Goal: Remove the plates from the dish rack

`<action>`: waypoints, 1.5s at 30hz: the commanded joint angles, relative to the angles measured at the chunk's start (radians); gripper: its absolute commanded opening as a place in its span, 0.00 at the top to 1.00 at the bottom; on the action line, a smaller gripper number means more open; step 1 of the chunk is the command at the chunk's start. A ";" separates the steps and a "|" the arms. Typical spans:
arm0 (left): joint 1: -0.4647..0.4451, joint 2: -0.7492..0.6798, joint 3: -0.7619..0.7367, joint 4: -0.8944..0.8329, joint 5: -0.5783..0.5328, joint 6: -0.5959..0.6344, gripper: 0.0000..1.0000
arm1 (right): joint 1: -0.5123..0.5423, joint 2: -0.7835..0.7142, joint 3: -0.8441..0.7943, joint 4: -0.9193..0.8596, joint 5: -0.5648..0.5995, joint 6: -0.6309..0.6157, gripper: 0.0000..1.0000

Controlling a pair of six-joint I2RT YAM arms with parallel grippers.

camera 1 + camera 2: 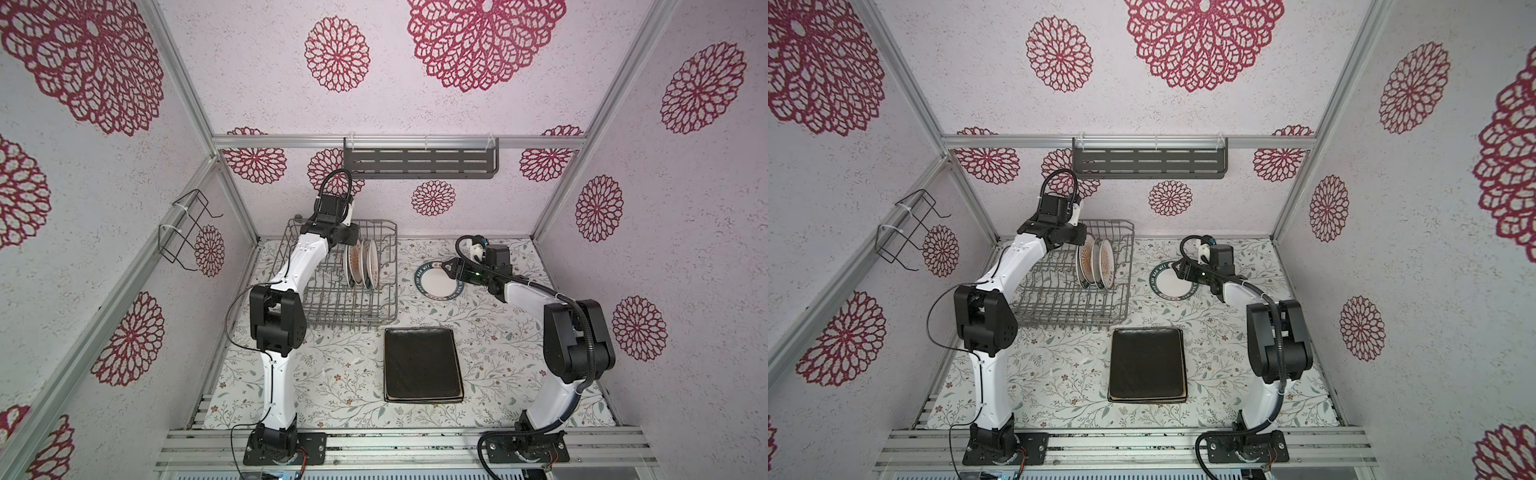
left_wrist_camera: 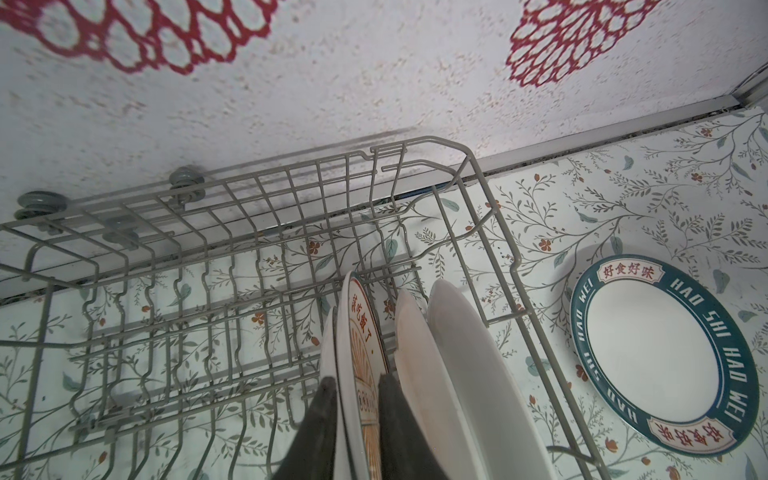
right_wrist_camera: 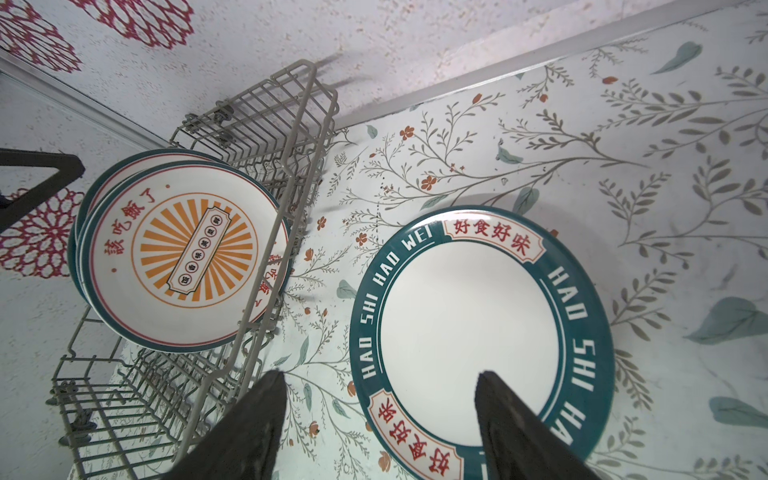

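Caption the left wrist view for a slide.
Left gripper pinches an upright plate in the dish rack; a teal-rimmed plate lies flat outside it.

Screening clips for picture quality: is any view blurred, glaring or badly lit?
Both top views: evenly lit, sharp, no glare, walls splayed by the wide lens. Left wrist: the far rim of the dish rack and the wall print are clear; the fingers at the upright plate look dark and soft. Right wrist: lettering on the flat plate is crisp, soft shadow beside it; fingers dark.

Flat plate [image 3: 469,332], teal rim: "HAO SHI HAO WEI" twice in white, red "好食好味" on two cream labels. Sunburst plate [image 2: 359,332]: red "該吃飯了".
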 commanded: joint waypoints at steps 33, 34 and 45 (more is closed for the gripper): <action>-0.033 -0.099 -0.151 -0.072 0.036 -0.068 0.87 | 0.005 -0.019 0.010 0.004 0.011 -0.021 0.23; -0.036 -0.106 -0.154 -0.075 0.035 -0.071 0.87 | 0.006 -0.019 0.010 0.003 0.011 -0.023 0.24; -0.058 -0.149 -0.225 -0.081 0.009 -0.097 0.84 | 0.006 -0.027 0.003 -0.002 0.015 -0.018 0.23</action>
